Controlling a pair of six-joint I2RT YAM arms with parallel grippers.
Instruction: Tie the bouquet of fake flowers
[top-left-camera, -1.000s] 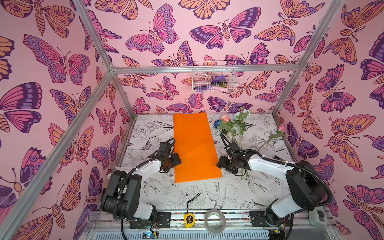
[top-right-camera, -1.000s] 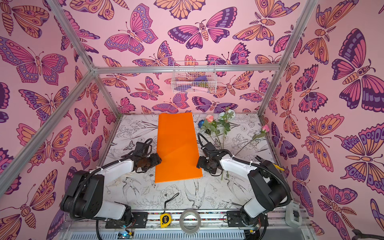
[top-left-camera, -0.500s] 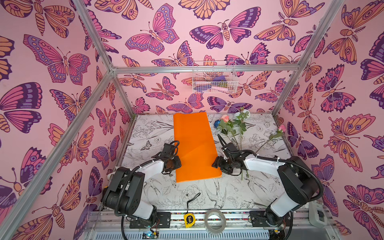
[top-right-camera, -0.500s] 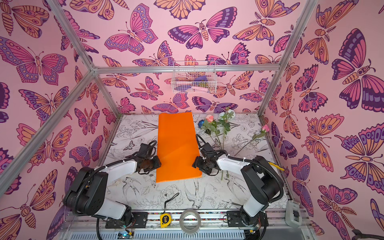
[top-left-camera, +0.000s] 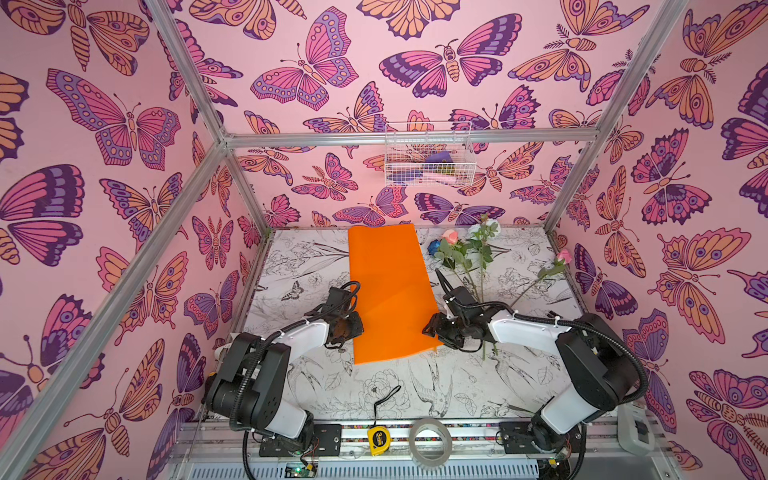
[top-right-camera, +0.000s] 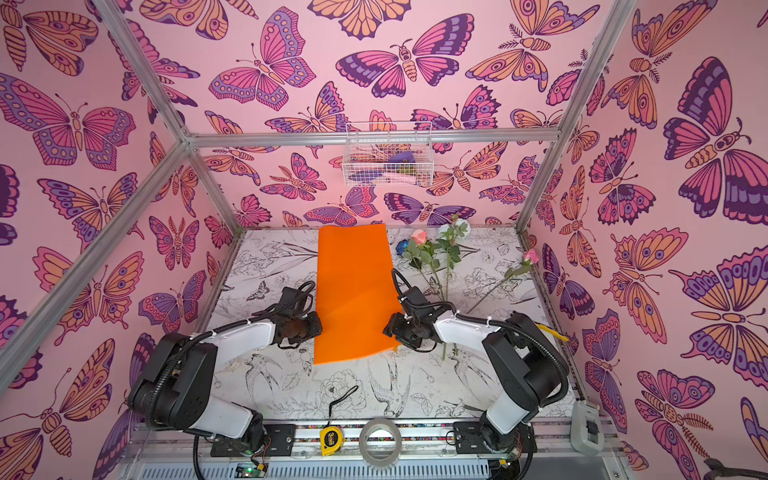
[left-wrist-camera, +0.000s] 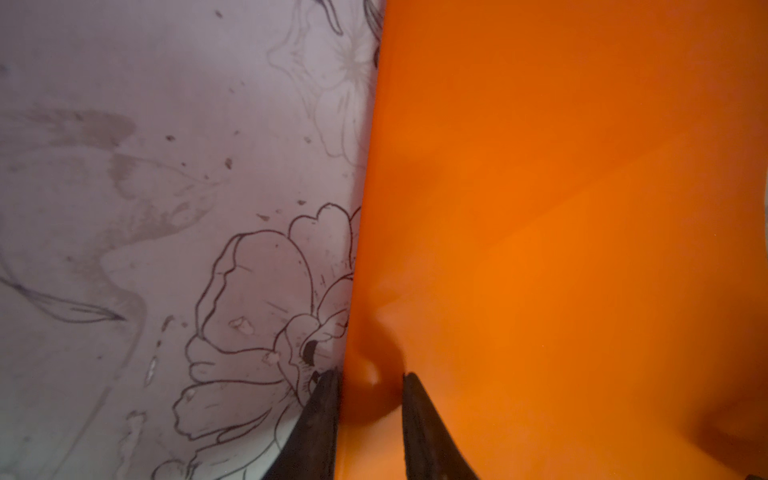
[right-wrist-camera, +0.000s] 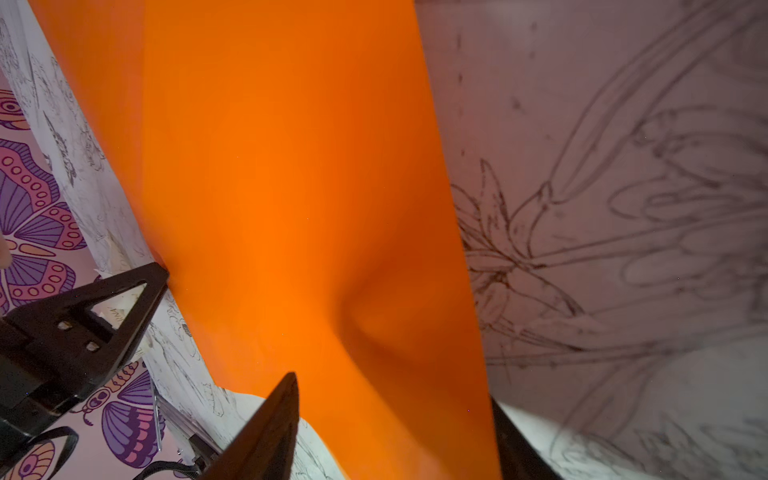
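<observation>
I'm pinching the orange wrapping paper (top-left-camera: 390, 291), left edge, with my left tool (left-wrist-camera: 369, 373), narrow; my right tool (right-wrist-camera: 394, 386) is straddling its right edge, wide. Fake flowers (top-left-camera: 461, 253) are lying right of it.

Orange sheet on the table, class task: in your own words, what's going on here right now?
Two robot arms are working on the orange wrapping paper, which lies spread on the table. The left pincer appears to pinch a pucker at the sheet's left edge. The right pincer stands open astride the right edge. The fake flowers lie loose on the table to the right of the paper, not wrapped or tied yet.
</observation>
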